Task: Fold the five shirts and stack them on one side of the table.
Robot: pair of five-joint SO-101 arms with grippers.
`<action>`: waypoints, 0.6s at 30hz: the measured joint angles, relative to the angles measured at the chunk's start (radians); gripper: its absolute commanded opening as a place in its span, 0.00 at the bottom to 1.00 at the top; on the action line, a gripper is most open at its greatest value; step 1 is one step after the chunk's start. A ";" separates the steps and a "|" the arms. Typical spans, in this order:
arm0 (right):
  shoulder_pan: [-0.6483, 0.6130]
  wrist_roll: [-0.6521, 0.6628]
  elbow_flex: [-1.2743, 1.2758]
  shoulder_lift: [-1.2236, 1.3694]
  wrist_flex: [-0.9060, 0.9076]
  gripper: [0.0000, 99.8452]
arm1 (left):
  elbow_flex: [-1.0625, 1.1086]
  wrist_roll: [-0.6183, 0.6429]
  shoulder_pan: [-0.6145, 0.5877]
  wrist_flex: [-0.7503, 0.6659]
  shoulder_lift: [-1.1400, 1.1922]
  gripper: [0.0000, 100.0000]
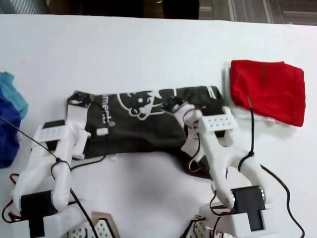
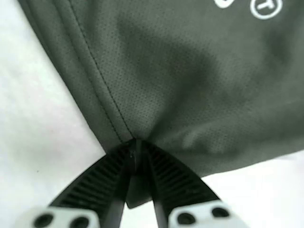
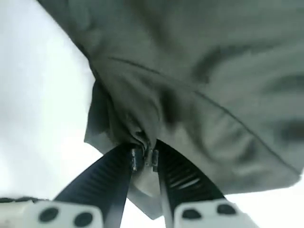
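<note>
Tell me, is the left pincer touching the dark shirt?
Touching. The left wrist view shows the left pincer shut on the edge of the dark shirt, with cloth pinched between its tips.

The left white plastic arm [image 1: 32,166] has a black motor block [image 1: 34,209] near its base and a thin black cable [image 1: 57,161] looped over it. The right white plastic arm [image 1: 225,153] has a flat block with small holes [image 1: 216,121], plus red and black wires [image 1: 194,166]. The left gripper [image 2: 135,145] and right gripper [image 3: 145,156] have black ribbed fingers [image 2: 90,185] on white bases with round screw holes.
</note>
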 measured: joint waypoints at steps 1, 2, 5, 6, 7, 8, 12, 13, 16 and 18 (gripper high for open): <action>0.002 0.009 -0.026 0.000 0.014 0.02 | 0.000 0.000 0.000 0.000 0.000 0.03; 0.003 0.014 -0.054 0.000 0.021 0.02 | 0.000 0.000 0.000 0.000 0.000 0.03; 0.003 0.020 -0.144 0.026 0.032 0.02 | 0.000 0.000 0.000 0.000 0.000 0.03; 0.003 0.020 -0.178 0.049 0.032 0.02 | 0.000 0.000 0.000 0.000 0.000 0.03; 0.003 0.020 -0.216 0.075 0.032 0.02 | 0.000 0.000 0.000 0.000 0.000 0.03; 0.003 0.020 -0.259 0.107 0.032 0.02 | 0.000 0.000 0.000 0.000 0.000 0.03; 0.003 0.029 -0.454 0.265 0.057 0.02 | 0.000 0.000 0.000 0.000 0.000 0.03; 0.003 0.051 -0.511 0.310 0.077 0.02 | 0.000 0.000 0.000 0.000 0.000 0.03; 0.003 0.101 -0.707 0.460 0.166 0.02 | 0.000 0.000 0.000 0.000 0.000 0.03; 0.003 0.115 -0.852 0.565 0.238 0.02 | 0.000 0.000 0.000 0.000 0.000 0.03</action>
